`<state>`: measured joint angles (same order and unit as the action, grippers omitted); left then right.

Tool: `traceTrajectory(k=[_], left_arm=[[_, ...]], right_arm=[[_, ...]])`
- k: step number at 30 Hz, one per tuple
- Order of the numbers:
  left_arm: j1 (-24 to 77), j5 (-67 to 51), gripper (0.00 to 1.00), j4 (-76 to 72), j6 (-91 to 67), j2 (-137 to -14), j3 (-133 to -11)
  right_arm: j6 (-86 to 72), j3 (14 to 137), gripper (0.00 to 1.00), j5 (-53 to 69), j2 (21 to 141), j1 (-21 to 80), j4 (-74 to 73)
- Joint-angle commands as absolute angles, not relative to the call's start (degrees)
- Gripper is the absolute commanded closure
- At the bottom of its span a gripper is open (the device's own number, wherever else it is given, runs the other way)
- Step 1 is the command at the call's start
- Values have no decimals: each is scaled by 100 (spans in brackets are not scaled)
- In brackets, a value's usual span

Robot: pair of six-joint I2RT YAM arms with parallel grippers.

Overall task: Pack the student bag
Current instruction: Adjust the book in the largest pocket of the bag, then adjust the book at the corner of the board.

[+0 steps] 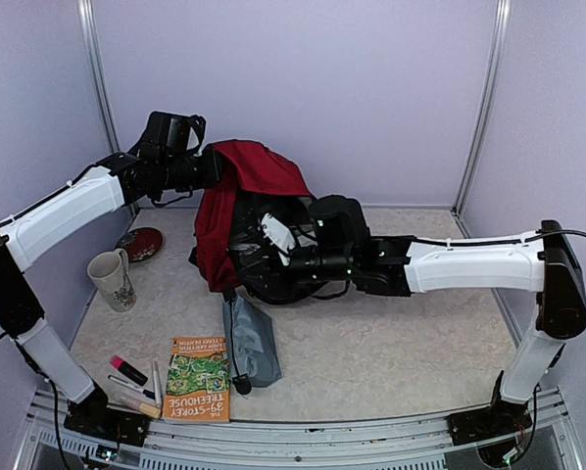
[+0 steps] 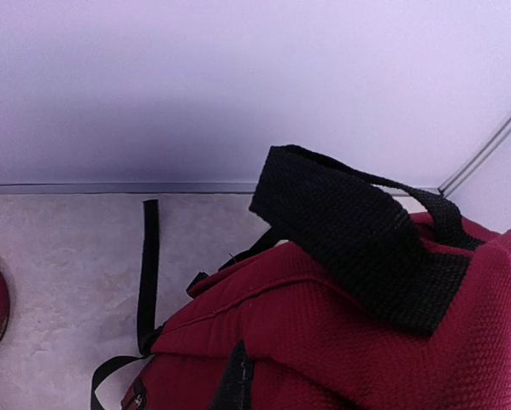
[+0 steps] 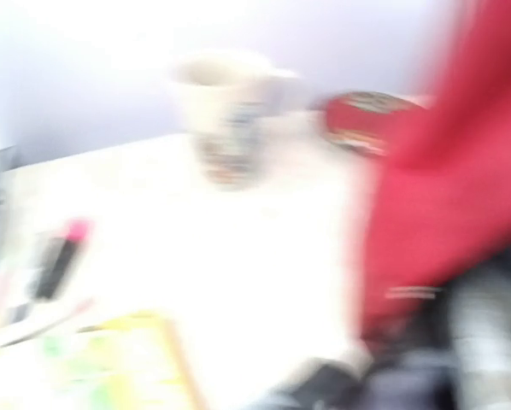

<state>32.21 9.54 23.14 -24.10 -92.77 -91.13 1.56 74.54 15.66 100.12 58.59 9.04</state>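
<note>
1. Stretching the left arm up and rightward from the near-left corner, bringing the left gripper (image 1: 213, 168) to the top edge of the student bag (image 1: 264, 168). Clamping it fully closed there, apparently pinching the red fabric and holding the bag's top raised.
2. Reaching the right arm leftward, high over the table (image 1: 401, 343), with the right gripper (image 1: 273, 241) in front of the bag's mouth. Not showing how wide it stands or whether it holds anything, the right wrist view being blurred.
3. Standing upright at the back middle of the table, showing dark red woven fabric, a black carry handle (image 2: 349, 231) arching over the top and black straps trailing onto the table.
4. Gaping toward the right arm, exposing a dark interior and hiding any contents behind the gripper.
5. Lying outside the bag:
   - a mug (image 1: 112, 279) and a small red dish (image 1: 139, 244) to its left
   - a grey zip pouch (image 1: 252, 338) at its near base
   - a Treehouse book (image 1: 197, 377) just beside the pouch
   - a pink marker (image 1: 128, 370) left of the book
</note>
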Motion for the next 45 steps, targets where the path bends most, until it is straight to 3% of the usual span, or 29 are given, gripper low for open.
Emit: traceTrajectory(k=[1,7,10,14,19,31,37,45], left_arm=[[2901,1245,100,1841,-2173,-8735,-9250],[2576,1269,100,1859,-1875,-8325,-8732],[2520,1059,100,1725,-1687,-8123,-8215],[2443,704,100,1313,-1714,-7710,-7543],[2318,477,100,1296,-1693,-7634,-7238],[1838,-406,100,1128,-2029,-7614,-7079],[1785,-512,100,1097,-2082,-7653,-7052],[1767,-532,100,1081,-2074,-7665,-7041]], right_arm=[[699,7657,60,1737,10058,6780,-8],[725,8698,48,989,11193,7513,-898],[901,9588,25,446,11899,7881,-1595],[1147,10783,12,-177,12786,8293,-2589],[1114,11608,10,-498,13484,8455,-3352],[778,11518,14,-816,14003,8453,-4098],[418,10704,22,-1157,13698,8364,-4244],[135,9266,23,-1591,12812,8049,-4296]])
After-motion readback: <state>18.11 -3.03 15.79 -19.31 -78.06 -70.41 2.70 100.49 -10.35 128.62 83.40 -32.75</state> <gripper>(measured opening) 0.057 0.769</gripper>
